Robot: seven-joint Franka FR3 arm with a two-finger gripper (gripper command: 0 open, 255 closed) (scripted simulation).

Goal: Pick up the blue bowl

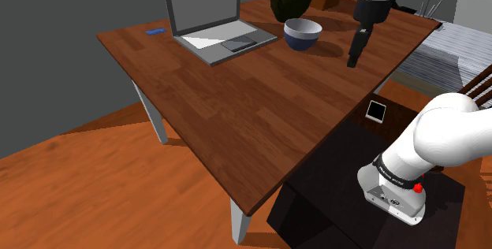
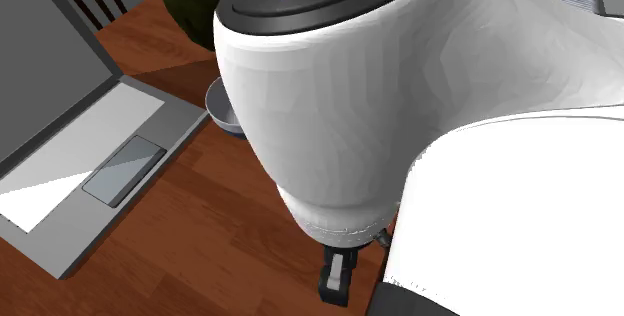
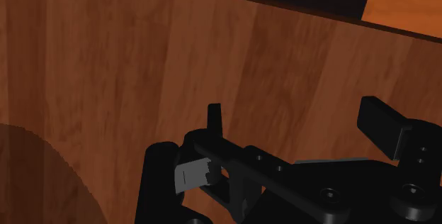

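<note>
Blue bowl (image 1: pixel 303 33), pale inside, sits upright on the worktop (image 1: pixel 236 105) just beside the laptop (image 1: pixel 221 39); tool (image 1: pixel 352 60), fingers spread and empty, hangs near it toward the shoulder view's right, so the reach likely runs leftward there.

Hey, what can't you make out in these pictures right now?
Second exterior view: the arm hides most of the blue bowl.
Shoulder view: the laptop has its screen cut off by the top edge.
Shoulder view: the small blue thing beside the laptop is too small to identify.
</note>
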